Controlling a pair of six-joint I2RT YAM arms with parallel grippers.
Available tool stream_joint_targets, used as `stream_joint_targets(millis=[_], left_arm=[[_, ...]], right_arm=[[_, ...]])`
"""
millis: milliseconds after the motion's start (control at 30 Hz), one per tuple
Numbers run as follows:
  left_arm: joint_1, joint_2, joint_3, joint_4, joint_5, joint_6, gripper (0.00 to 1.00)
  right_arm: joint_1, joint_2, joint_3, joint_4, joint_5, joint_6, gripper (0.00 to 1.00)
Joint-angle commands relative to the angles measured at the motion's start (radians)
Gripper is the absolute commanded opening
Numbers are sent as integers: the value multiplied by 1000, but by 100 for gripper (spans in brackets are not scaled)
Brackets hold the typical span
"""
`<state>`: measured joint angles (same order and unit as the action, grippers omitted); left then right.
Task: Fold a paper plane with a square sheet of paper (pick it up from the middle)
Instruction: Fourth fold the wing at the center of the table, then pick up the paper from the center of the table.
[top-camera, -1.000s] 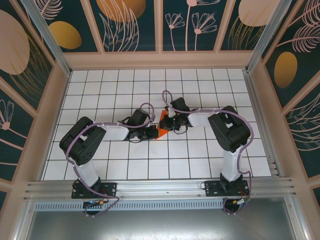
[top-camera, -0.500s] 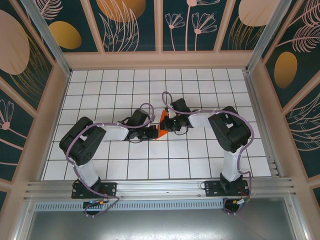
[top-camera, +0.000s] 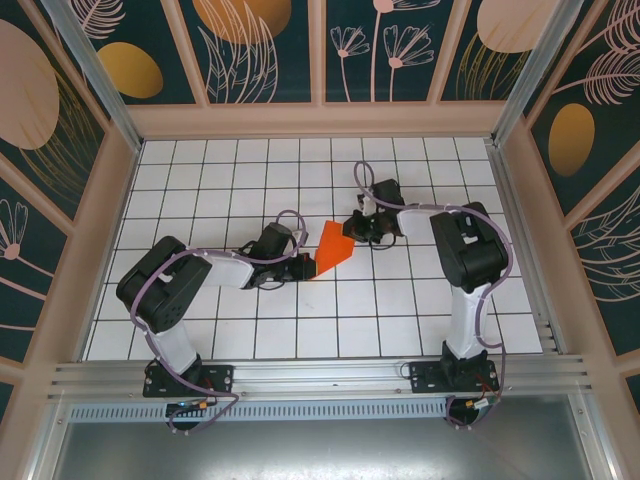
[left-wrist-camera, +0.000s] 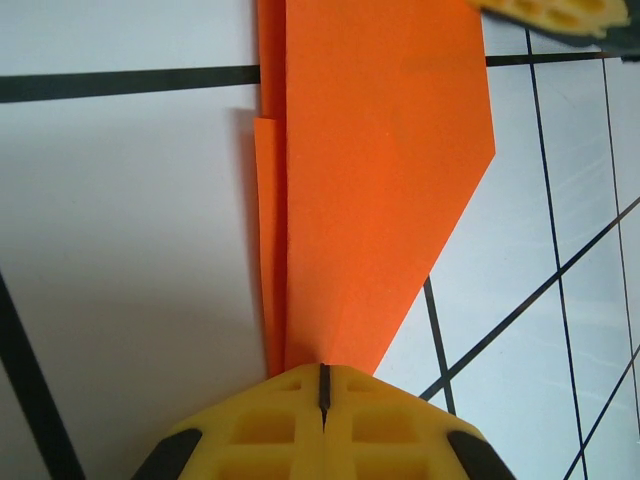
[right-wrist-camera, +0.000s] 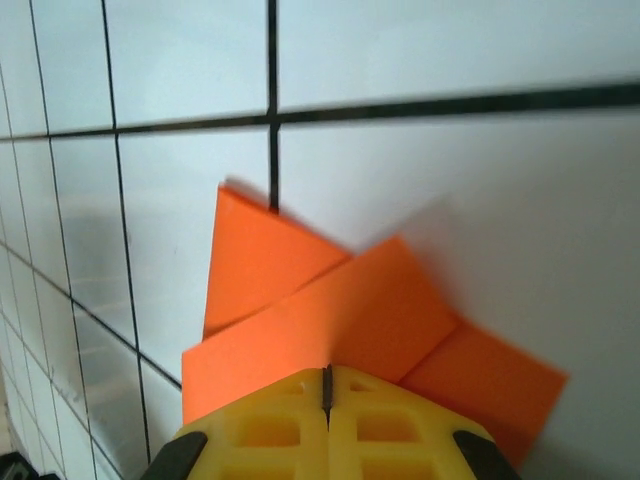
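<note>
The square sheet of paper (top-camera: 333, 248) lies folded into an orange-red pointed wedge on the white grid table, its tip toward the near left. My left gripper (top-camera: 306, 266) is shut, its yellow tips down on that pointed end. From the left wrist, the paper (left-wrist-camera: 380, 180) fans out from the left gripper (left-wrist-camera: 322, 372), a narrow flap along its left edge. My right gripper (top-camera: 353, 231) is shut at the wedge's far right corner. From the right wrist, overlapping layers of the paper (right-wrist-camera: 330, 310) spread ahead of the right gripper (right-wrist-camera: 326, 372). Whether either pinches the paper is unclear.
The white grid table (top-camera: 200, 190) is boxed in by a wooden frame with patterned walls (top-camera: 320, 120) at the back and both sides. An aluminium rail (top-camera: 320, 375) carries both arm bases along the near edge. The right gripper's yellow finger (left-wrist-camera: 560, 12) shows beyond the paper.
My right gripper has slid away to the far right across the paper, uncovering most of the wedge. The left gripper stays at the tip. Both stay shut.
</note>
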<state>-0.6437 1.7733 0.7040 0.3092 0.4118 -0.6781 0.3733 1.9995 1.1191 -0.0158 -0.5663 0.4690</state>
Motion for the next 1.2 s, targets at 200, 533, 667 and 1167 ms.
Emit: stream_joint_targets(millis=[200, 533, 667, 1167], left_arm=[[-6, 10, -26, -184, -16, 18, 0], [-4, -127, 164, -154, -60, 12, 42], [11, -178, 189, -191, -166, 34, 67], [163, -251, 136, -218, -197, 22, 99]], right_arm=[[-56, -11, 105, -67, 130, 14, 1], [-46, -264, -120, 44, 131, 207, 38], [-27, -343, -208, 91, 125, 277, 50], [142, -206, -220, 255, 148, 449, 54]])
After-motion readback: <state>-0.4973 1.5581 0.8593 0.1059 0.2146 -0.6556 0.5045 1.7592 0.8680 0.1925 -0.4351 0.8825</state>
